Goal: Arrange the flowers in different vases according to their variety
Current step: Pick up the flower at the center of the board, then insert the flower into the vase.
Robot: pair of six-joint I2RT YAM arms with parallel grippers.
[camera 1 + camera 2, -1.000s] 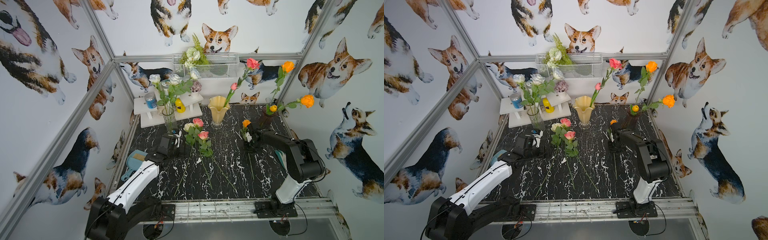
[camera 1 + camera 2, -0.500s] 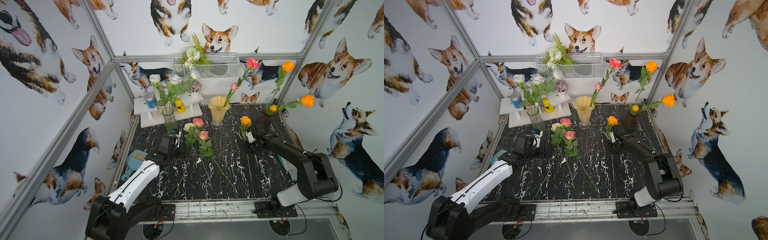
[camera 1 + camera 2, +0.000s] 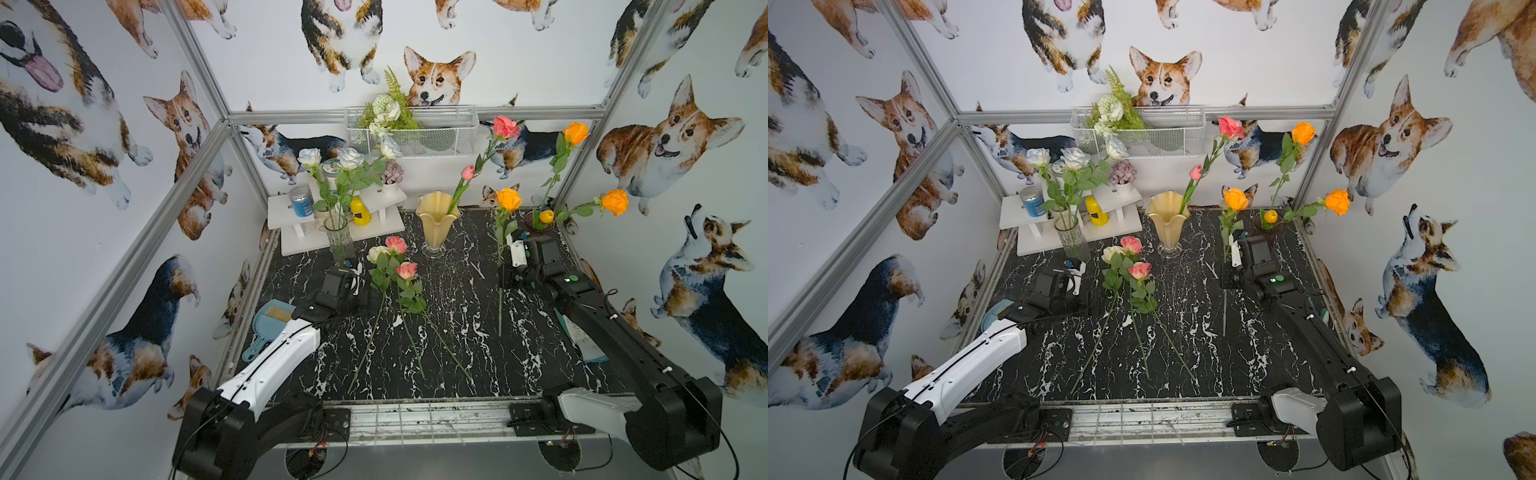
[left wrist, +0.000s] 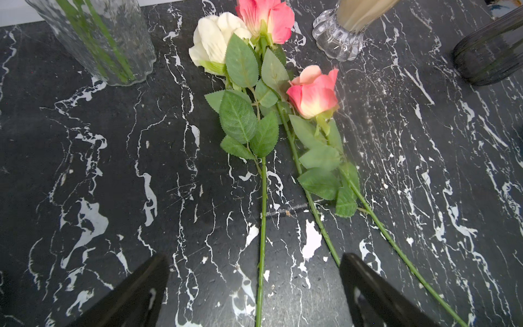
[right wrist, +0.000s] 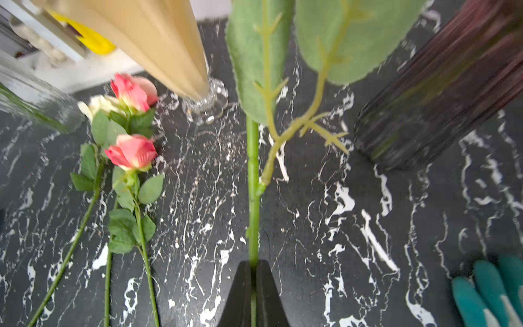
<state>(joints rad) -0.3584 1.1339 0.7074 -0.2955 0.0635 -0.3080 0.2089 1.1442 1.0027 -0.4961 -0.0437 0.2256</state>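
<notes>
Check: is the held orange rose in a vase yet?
Not yet. The right gripper holds the orange rose by its stem, beside the purple vase.

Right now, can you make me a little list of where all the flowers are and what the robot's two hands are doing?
Clear vase: white roses
Yellow vase: pink flowers
Purple vase: orange flowers
Lying on table: one white rose, two pink roses
Right gripper: shut on the stem of an orange rose, bloom upward
Left gripper: open, holding nothing
</notes>
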